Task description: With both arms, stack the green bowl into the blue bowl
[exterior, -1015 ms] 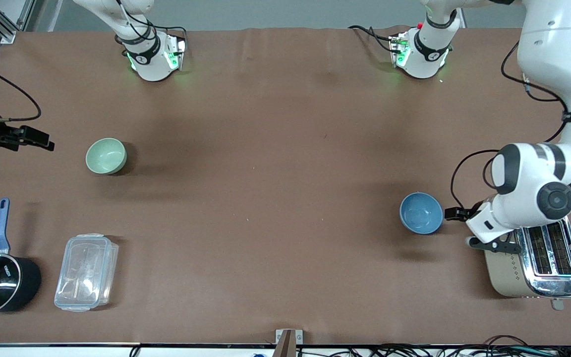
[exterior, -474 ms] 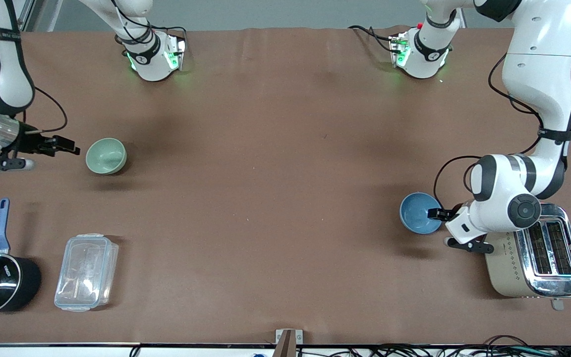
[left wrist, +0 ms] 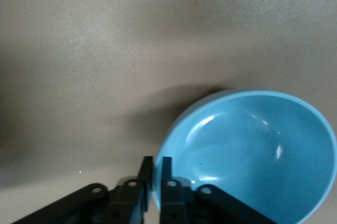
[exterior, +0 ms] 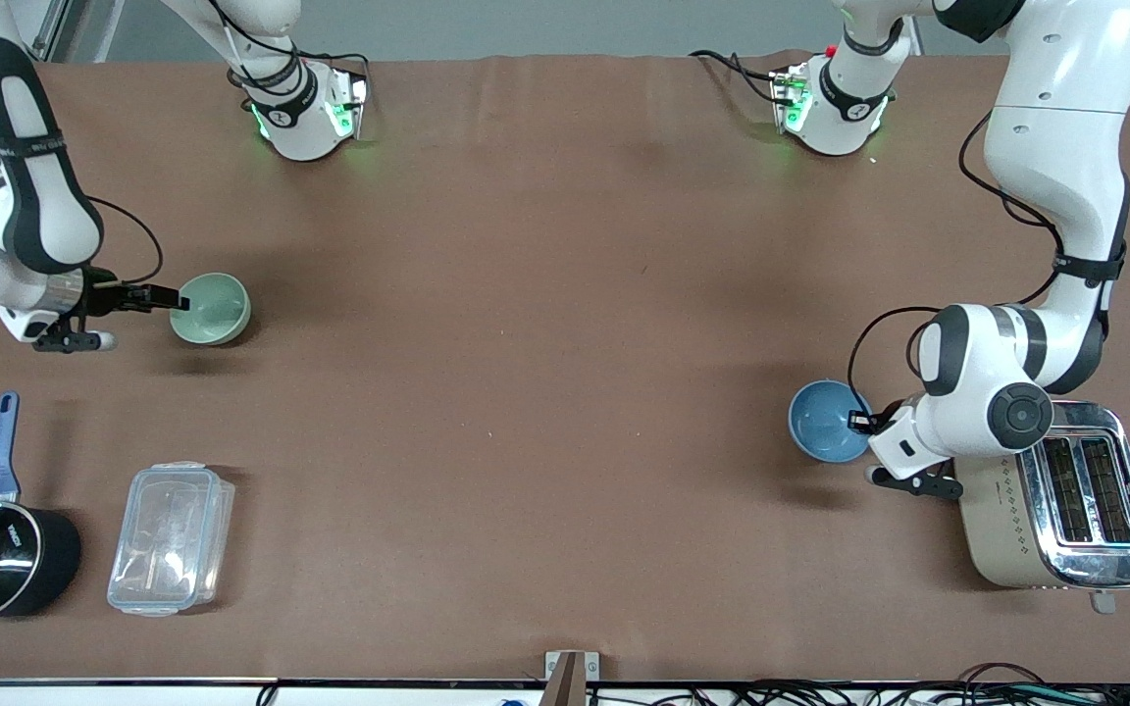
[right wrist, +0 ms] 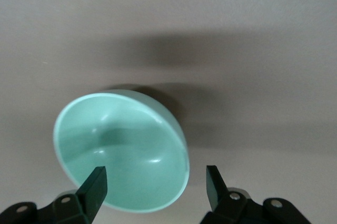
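Brown matting covers the table [exterior: 545, 294], and I take the chrome toaster [exterior: 1065, 510] at the left arm's end as my landmark. Just beside it, toward the right arm's end, sits the small round sky-blue bowl [exterior: 825, 422] with its glossy inside. My left gripper [exterior: 857, 422] is at that bowl's toaster-side rim, and in the left wrist view its fingers [left wrist: 167, 182] stand close together astride the rim, one inside and one outside the wall [left wrist: 247, 155]; I read them as clamped on it.

Well apart from the toaster, toward the right arm's end of the table, rests the small round pale mint-green bowl [exterior: 212, 308]. My right gripper [exterior: 173, 300] is at its rim, on the side away from the toaster. The right wrist view shows its fingers [right wrist: 95, 184] wide apart, with one over the bowl's edge [right wrist: 121, 150] and the other clear of it, nothing gripped.

So the gap matters: I judge the blue bowl must travel along the table toward the green one.
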{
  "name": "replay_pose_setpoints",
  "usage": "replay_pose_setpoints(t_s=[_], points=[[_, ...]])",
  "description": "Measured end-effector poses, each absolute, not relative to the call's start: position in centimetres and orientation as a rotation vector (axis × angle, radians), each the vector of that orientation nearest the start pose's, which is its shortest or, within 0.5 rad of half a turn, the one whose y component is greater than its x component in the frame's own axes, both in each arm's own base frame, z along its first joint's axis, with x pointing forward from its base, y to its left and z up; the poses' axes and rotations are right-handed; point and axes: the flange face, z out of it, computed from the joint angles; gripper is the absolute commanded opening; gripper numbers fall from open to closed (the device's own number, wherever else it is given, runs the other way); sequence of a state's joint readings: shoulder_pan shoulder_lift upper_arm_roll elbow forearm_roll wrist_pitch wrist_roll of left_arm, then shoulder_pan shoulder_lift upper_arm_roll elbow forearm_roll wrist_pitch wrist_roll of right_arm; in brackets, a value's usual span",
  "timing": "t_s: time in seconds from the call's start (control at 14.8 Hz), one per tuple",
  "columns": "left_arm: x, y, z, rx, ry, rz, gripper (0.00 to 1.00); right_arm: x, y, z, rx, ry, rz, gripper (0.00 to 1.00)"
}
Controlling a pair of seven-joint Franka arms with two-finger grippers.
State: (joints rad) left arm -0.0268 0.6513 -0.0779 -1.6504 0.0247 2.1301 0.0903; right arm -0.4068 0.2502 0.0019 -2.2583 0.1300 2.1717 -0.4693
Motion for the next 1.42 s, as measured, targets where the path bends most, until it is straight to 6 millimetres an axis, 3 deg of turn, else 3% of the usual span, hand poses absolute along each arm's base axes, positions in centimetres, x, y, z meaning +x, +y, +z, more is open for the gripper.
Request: replay_pose_setpoints(t_s=[0.07,0.14,0.2,0.27,0.34,0.61,0.81,0.95,1.22,1.42], points=[[66.5,-6.4,22.3,-3.143,0.314,0.261,0.00,46.0,-19.3,22.1,-2.883,0.040,0.398,0.78],[66.6,-6.6,22.8,-3.145,0.318,0.246,0.00,45.8,-19.4,21.4,-2.875,0.044,0.413,0.55],[66.7,-7.1,23.6,-3.150,0.328,0.227,0.00,45.6,-19.5,20.8,-2.868,0.051,0.427,0.24],[66.9,-7.9,24.5,-3.158,0.341,0.204,0.00,45.4,-19.7,20.3,-2.861,0.056,0.439,0.10],[66.9,-9.2,25.6,-3.170,0.341,0.178,0.00,45.2,-19.9,20.0,-2.856,0.058,0.446,0.03],[65.4,-17.7,28.9,-3.239,0.252,0.142,0.00,45.1,-19.9,19.8,-2.851,0.059,0.453,0.00],[62.9,-24.7,29.1,-3.274,0.128,0.195,0.00,45.0,-19.7,19.8,-2.833,0.054,0.480,0.00],[60.9,-29.2,28.9,-3.271,0.051,0.226,0.00,45.5,-19.3,21.2,-2.823,0.035,0.490,0.00],[56.0,-38.5,28.5,-3.265,-0.090,0.226,0.00,47.3,-17.3,28.7,-2.854,0.031,0.442,0.00],[52.2,-44.5,26.4,-3.288,-0.179,0.208,0.00,49.1,-13.3,35.4,-2.868,0.064,0.480,0.00]])
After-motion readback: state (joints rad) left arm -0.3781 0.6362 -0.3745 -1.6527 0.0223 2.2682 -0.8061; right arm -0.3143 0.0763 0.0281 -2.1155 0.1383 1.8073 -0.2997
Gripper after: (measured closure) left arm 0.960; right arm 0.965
